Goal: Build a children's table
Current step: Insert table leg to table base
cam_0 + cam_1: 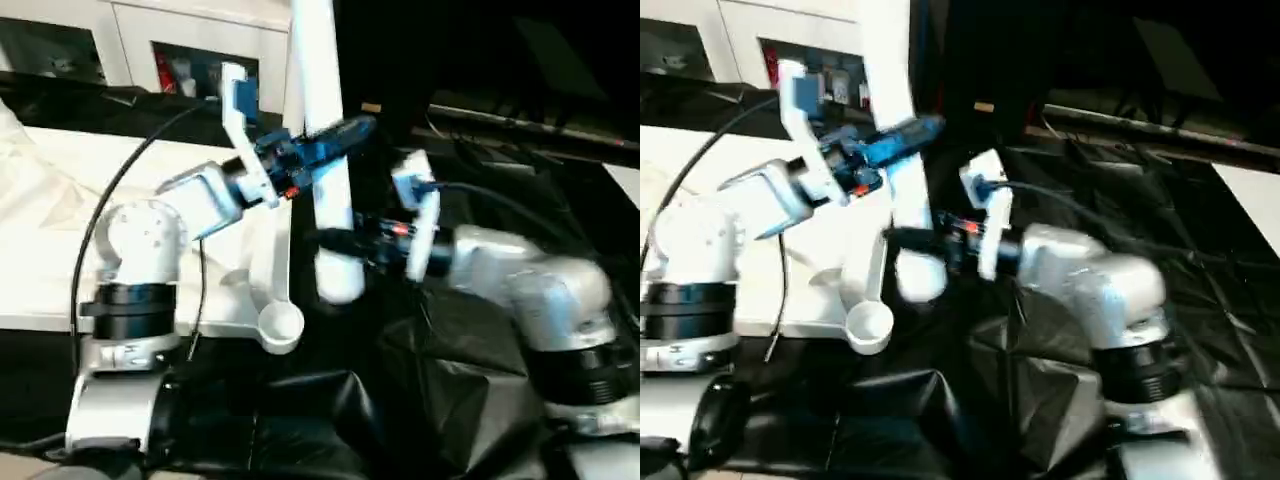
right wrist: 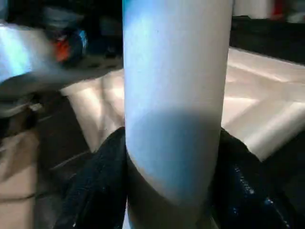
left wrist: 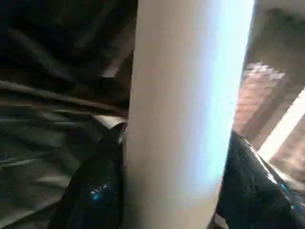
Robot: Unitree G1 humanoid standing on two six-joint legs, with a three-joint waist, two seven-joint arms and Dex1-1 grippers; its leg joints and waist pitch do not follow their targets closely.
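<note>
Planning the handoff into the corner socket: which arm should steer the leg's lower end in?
Right, probably. The right gripper clamps the leg near its lower end, close to the corner socket; the left gripper holds higher.

We see a smooth white plastic leg (image 1: 328, 150) with a soft shine. The tabletop (image 1: 60, 240) is smooth white plastic too. Our arms (image 1: 545, 285) look like dull silver metal. The black sheet (image 1: 450, 400) is shiny, crinkly plastic. The fingers (image 3: 97, 191) are glossy black.
</note>
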